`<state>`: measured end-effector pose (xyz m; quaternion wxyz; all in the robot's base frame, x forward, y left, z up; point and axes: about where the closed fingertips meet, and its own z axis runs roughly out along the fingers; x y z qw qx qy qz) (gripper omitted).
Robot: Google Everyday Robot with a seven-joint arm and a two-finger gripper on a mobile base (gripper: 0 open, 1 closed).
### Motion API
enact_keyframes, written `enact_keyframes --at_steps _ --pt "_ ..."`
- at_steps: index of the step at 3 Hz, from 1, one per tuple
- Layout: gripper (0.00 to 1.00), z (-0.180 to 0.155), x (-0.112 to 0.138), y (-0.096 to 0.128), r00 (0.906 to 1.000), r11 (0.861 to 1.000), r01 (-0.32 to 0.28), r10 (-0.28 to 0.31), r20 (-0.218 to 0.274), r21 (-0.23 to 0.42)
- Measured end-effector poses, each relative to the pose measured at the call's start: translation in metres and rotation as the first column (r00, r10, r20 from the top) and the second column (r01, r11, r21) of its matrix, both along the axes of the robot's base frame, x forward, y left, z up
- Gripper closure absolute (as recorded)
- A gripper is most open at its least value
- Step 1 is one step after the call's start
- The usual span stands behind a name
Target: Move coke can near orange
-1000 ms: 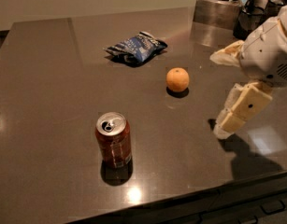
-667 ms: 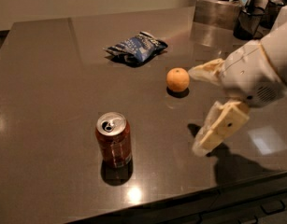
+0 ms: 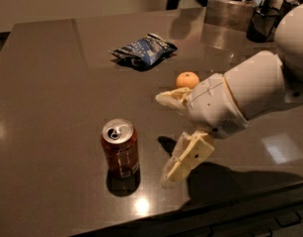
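Observation:
The coke can [image 3: 120, 147], dark red with a silver top, stands upright on the dark table near its front edge. The orange [image 3: 187, 79] sits farther back and to the right, partly behind my arm. My gripper [image 3: 167, 136] is open and empty, just right of the can, with one cream finger [image 3: 170, 99] near the orange and the other finger [image 3: 186, 158] low toward the table's front. A gap remains between the gripper and the can.
A blue foil snack bag [image 3: 142, 50] lies at the back middle of the table [image 3: 52, 83]. Metal containers [image 3: 235, 4] and a dark cup [image 3: 262, 19] stand at the back right. The table's front edge runs just below the can.
My gripper and arm have moved left from the table's right side toward the can, now partly covering the orange. The can, orange and bag have not moved.

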<state>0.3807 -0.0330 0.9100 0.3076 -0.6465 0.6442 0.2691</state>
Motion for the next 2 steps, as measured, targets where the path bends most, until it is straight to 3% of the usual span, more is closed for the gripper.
enact_keyframes --at_steps 2 --pt "0.00 -0.010 -0.003 0.066 0.9958 0.989 -0.090 0.091 -0.008 0.116"
